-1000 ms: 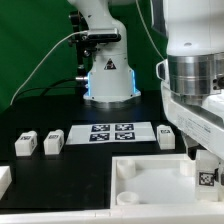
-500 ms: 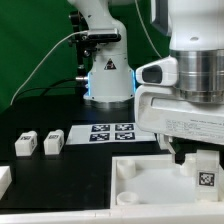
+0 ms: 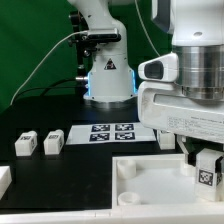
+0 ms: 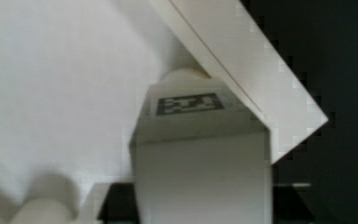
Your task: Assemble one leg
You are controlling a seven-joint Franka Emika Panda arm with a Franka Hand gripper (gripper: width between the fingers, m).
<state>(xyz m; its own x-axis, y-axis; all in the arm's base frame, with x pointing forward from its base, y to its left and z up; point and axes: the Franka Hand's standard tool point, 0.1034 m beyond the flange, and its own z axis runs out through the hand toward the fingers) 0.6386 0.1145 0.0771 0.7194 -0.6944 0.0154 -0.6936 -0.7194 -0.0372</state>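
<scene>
Near the table's front edge:
Gripper (image 3: 207,165): clenched on the leg (image 3: 206,177), held upright.
Tray-like piece (image 3: 150,182): white, under the leg.

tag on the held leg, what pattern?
Black-and-white square tag on the white leg; wrist view.

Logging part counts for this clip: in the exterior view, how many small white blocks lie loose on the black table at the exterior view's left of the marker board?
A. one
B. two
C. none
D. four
B: two small white blocks lie side by side on the black table, at the exterior view's left of the marker board.
</scene>
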